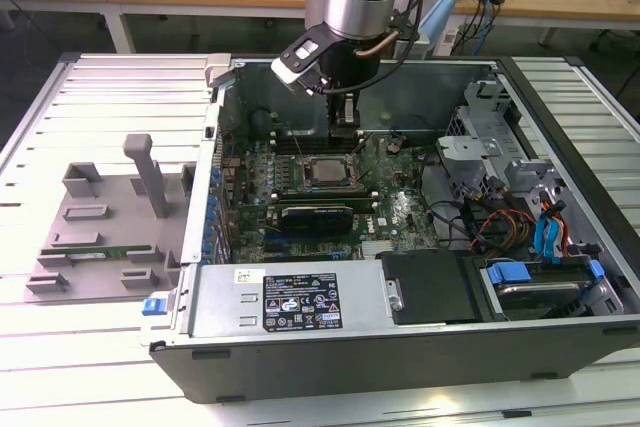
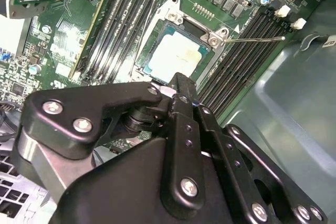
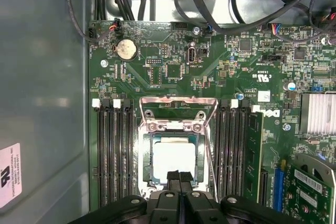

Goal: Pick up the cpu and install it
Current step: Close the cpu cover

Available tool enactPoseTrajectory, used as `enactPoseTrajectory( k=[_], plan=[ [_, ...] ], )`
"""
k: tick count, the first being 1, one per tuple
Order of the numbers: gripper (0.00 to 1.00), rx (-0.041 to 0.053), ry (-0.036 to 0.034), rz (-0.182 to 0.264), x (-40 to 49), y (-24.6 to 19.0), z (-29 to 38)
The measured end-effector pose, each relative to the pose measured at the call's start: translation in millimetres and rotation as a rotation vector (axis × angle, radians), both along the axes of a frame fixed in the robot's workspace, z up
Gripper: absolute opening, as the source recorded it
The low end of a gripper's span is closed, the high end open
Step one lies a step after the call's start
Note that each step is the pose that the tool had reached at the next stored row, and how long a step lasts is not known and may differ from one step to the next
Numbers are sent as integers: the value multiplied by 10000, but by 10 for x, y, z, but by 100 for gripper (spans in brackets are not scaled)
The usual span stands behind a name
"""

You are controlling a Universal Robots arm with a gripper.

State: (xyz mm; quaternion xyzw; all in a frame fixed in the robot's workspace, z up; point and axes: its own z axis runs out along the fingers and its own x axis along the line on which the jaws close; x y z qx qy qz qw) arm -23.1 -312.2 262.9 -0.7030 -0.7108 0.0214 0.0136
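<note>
Right now you've got the gripper (image 3: 179,176) w/ fingers pinched together on nothing, tips over the cpu (image 3: 173,158), which lies flat in its socket (image 3: 147,148) mid motherboard (image 3: 220,85), at the cpu edge opposite the raised bracket (image 3: 178,100)

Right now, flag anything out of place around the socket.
Nothing spilled or damaged. The cpu lies square in its socket, but the socket's metal bracket is flipped open, not clamped over it.
</note>
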Motion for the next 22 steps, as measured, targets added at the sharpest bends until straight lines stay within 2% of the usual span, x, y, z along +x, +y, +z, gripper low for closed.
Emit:
enactPoseTrajectory(
  k=[5, 10, 12, 14, 22],
  plan=[
    [11, 1, 1, 1, 8, 0, 25],
    [11, -2, 65, 0, 72, 0, 29],
    [11, -1, 76, 0, 97, 0, 53],
    [11, 0, 82, 0, 112, 0, 97],
    [11, 0, 97, -1, 143, 0, 359]
  ],
)
